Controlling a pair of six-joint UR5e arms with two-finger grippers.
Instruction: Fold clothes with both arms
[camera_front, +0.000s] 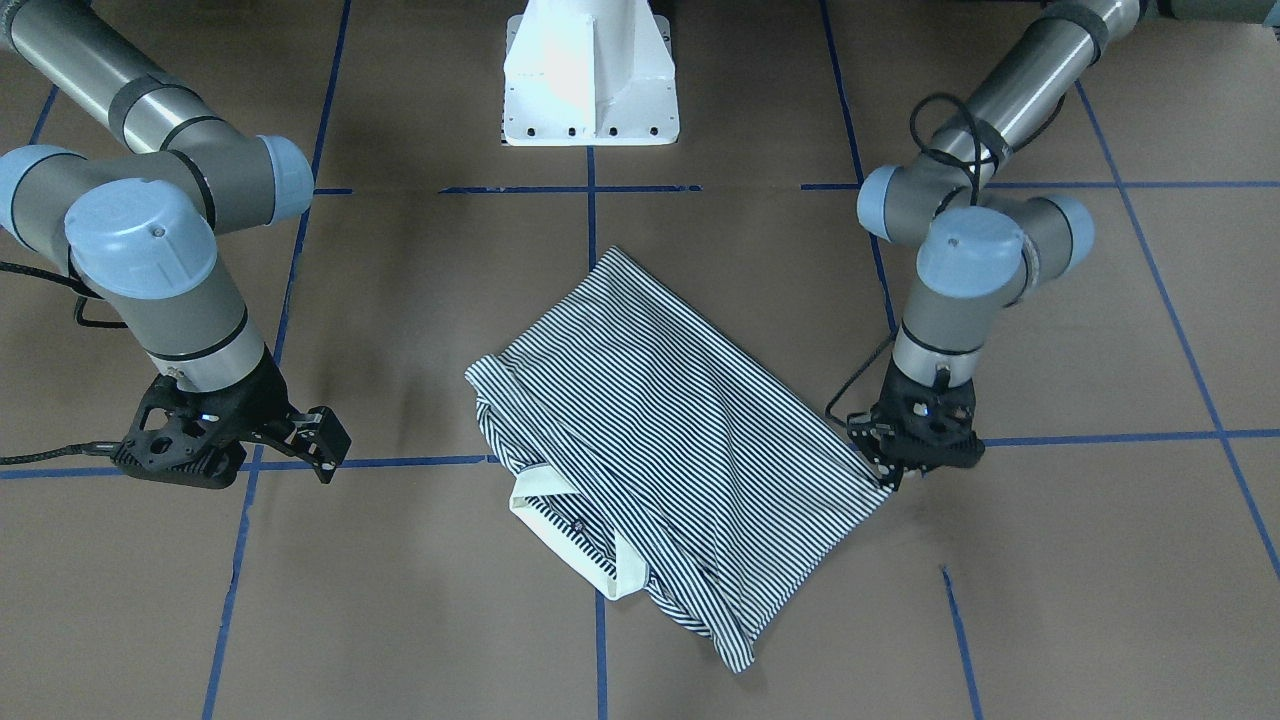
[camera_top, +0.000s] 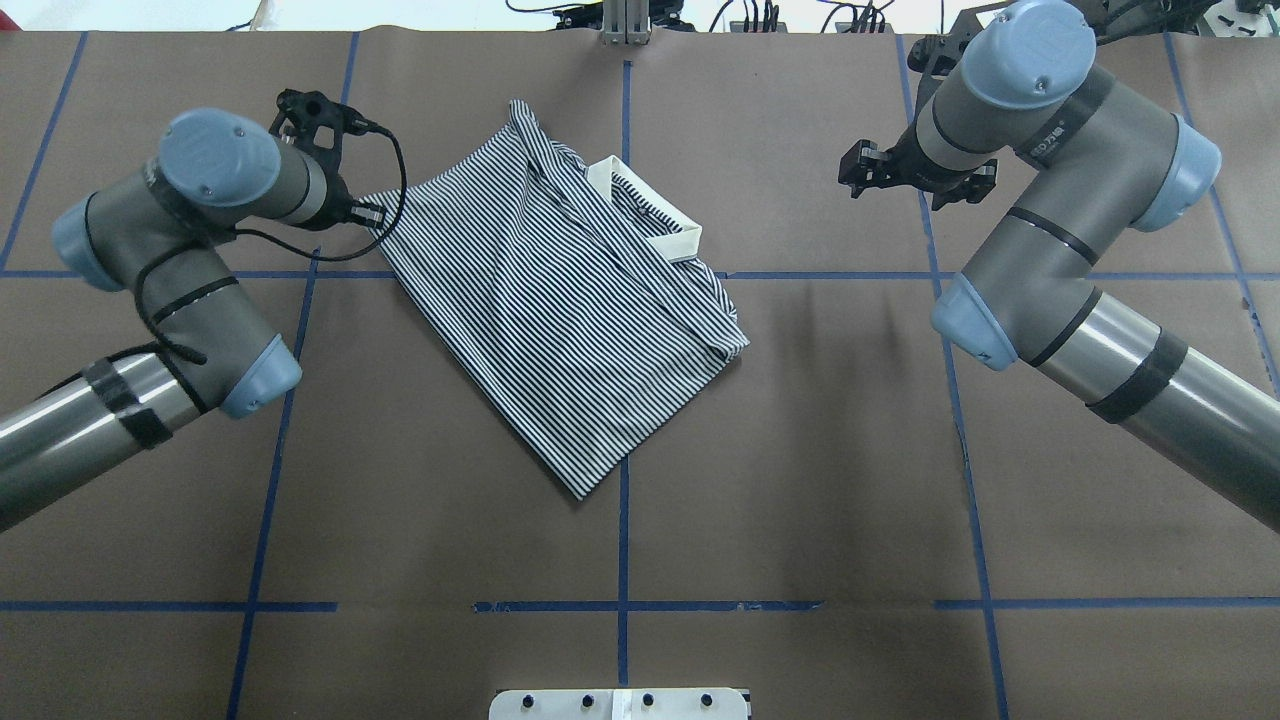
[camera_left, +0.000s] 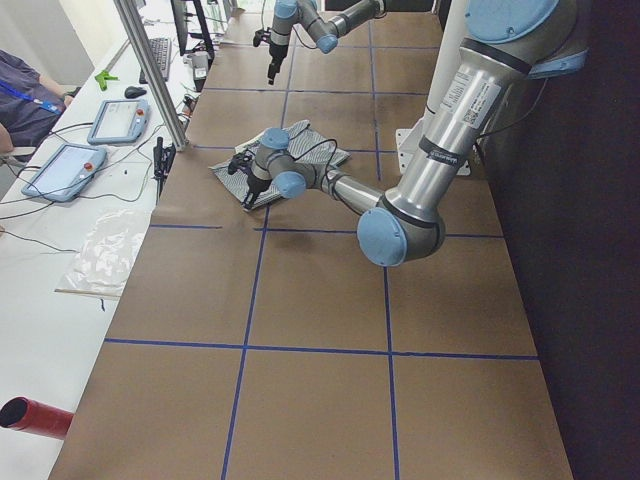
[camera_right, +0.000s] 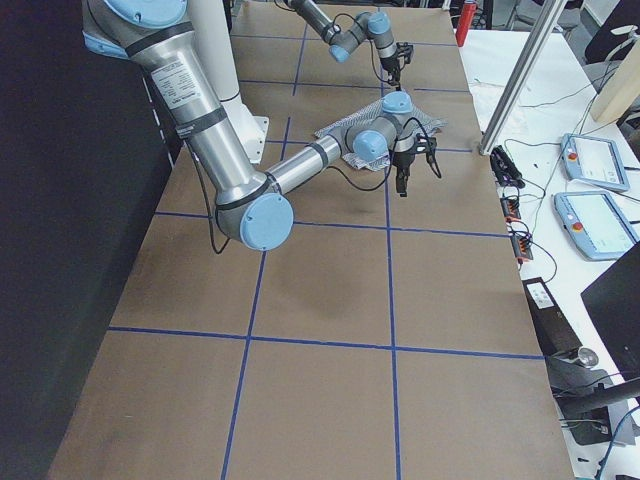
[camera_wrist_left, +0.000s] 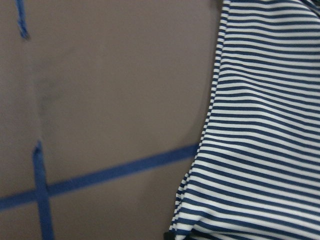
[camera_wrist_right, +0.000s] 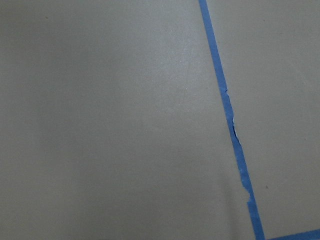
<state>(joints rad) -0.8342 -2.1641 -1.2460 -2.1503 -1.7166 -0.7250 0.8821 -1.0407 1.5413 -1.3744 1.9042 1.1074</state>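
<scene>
Brown paper (camera_top: 800, 450) gridded with blue tape (camera_top: 622, 560) underlies the shirt (camera_top: 560, 300), left claw (camera_front: 888, 478) pinching its corner, right claw (camera_top: 915, 180) spread.

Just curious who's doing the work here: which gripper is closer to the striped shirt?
Left. The left gripper sits at a corner of the striped shirt; the right gripper hangs well away, off its opposite side.

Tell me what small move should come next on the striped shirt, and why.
Probably bring the right gripper in toward the polo shirt near its collar. It hangs open over bare table, apart from the cloth, while the left gripper sits at the opposite corner.
</scene>
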